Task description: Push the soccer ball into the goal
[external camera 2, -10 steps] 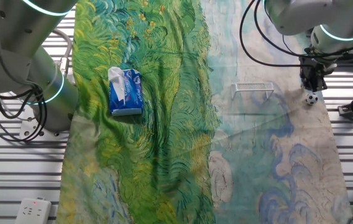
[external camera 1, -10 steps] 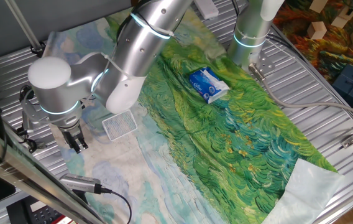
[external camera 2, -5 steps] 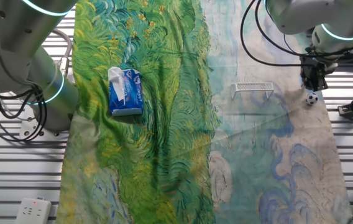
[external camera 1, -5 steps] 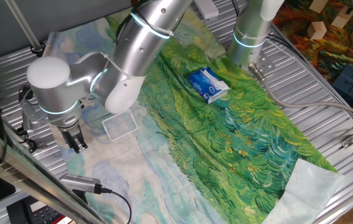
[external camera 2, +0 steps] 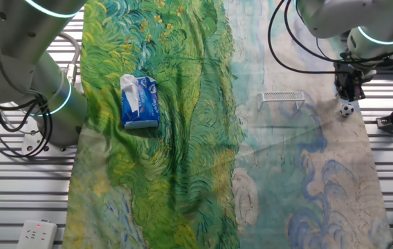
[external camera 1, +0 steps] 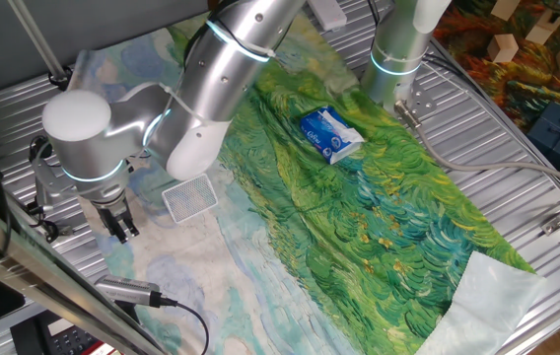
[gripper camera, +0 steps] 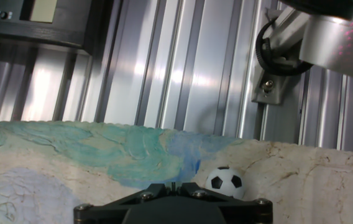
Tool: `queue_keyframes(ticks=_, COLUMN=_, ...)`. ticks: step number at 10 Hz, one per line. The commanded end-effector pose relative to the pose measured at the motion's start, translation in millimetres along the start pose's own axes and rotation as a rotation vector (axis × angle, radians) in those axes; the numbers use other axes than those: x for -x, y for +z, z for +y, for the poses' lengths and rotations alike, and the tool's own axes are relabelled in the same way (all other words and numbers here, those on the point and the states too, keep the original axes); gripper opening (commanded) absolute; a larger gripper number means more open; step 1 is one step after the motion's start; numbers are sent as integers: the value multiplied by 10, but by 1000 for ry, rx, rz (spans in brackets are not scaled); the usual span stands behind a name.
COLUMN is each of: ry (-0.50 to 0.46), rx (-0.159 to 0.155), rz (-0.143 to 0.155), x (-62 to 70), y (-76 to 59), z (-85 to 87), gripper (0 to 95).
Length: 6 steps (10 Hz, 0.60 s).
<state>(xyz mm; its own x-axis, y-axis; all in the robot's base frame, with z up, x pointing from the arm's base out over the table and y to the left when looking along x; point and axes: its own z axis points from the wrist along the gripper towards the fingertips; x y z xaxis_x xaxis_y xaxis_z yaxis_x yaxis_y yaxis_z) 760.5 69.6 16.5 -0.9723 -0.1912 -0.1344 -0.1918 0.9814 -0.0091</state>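
Hand view shows the soccer ball (gripper camera: 224,182) lying on the pale painted cloth (gripper camera: 58,168) just past the dark body of the gripper, slightly to the right of its middle line, near the cloth edge and the metal slats beyond. Going from left to right in the other fixed view, a second arm's base (external camera 2: 51,104) stands at the left edge, then the blue-and-white packet (external camera 2: 139,102) lies on the green part of the cloth, then comes the goal (external camera 2: 283,99) on the pale part, and then the soccer ball (external camera 2: 347,109), with the gripper (external camera 2: 347,88) just above and beside it. The ball is still apart from the goal, with bare cloth between them, so I judge the task as hardly begun: the push itself is left to do. The fingers look close together and hold nothing, but how far they are parted I cannot tell from these pictures. Nothing stands between ball and goal; the packet is well apart on the far side. In one fixed view the goal (external camera 1: 189,197) sits near the gripper (external camera 1: 119,225), and the ball is hidden there. The cloth has soft wrinkles which may turn the rolling ball aside.
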Motion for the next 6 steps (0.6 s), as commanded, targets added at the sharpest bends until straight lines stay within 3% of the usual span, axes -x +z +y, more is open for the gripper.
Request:
queue_keyframes(ticks=1, ry=10, rx=22, rz=46, x=-1, y=-1, z=3, gripper=0)
queue_keyframes(ticks=6, ry=39, rx=26, rz=107, x=-1, y=-1, z=3, gripper=0)
